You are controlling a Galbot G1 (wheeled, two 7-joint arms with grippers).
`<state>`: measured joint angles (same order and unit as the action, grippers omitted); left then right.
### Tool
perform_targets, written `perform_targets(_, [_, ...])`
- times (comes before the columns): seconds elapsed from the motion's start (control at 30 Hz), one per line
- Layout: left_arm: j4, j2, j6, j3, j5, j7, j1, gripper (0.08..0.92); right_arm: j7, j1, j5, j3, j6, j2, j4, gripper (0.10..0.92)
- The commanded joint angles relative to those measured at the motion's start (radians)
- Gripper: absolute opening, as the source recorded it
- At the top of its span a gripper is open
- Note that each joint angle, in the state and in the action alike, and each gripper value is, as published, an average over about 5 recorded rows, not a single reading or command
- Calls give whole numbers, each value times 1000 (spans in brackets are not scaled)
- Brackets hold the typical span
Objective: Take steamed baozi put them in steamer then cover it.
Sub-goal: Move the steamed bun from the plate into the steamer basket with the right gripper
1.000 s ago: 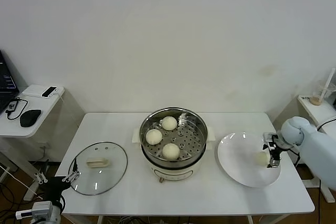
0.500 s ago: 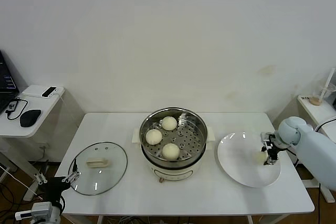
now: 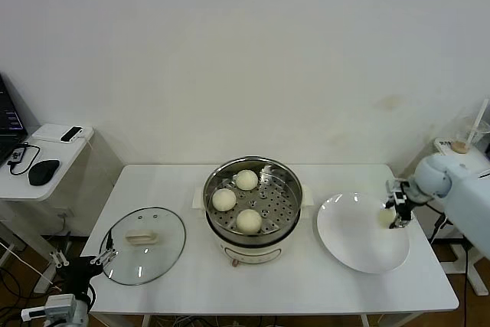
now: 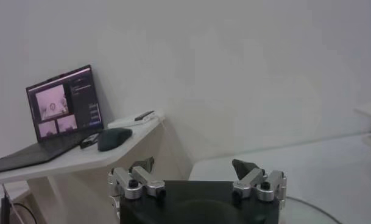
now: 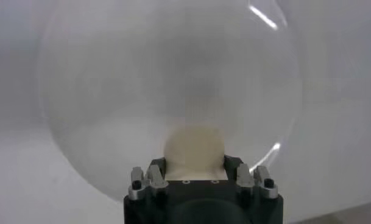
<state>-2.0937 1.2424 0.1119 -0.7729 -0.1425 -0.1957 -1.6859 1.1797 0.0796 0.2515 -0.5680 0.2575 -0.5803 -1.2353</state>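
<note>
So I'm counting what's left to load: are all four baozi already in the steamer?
No, the steamer holds three baozi, and the right gripper is shut on the fourth baozi over the white plate.

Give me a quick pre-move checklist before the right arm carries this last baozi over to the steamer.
1. Right end effector shut on the fourth baozi: ok.
2. Baozi clear of the white plate: cannot tell.
3. Free spot on the steamer tray: ok; three baozi fill its left and front, the right side is bare.
4. Steamer uncovered: ok; the cover lies flat on the table to its left.
5. Left end effector out of the path: ok; open, parked at the table's front left corner.
</note>
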Motion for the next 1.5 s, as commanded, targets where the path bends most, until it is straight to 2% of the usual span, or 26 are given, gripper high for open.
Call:
perform_targets(0.03, [0, -3, 1, 1, 0, 0, 1, 823, -2, -311, -199, -242, 72, 58, -183, 598])
perform_targets(0.2, [0, -7, 0, 1, 0, 0, 2, 823, -40, -516, -333, -401, 140, -2, -264, 602])
perform_targets(0.4, [7, -10, 0, 3, 1, -1, 4, 823, -103, -695, -485, -544, 221, -137, -293, 605])
perform_targets(0.77, [22, -7, 1, 5, 7, -1, 15, 823, -261, -673, -711, -604, 389, -348, -314, 611])
perform_targets(1.17, [29, -3, -2, -6, 5, -1, 21, 823, -297, -518, -665, -625, 446, -457, -200, 611])
perform_targets(1.5, [27, -4, -2, -11, 4, -1, 24, 823, -290, -474, -599, -625, 458, -472, -140, 611])
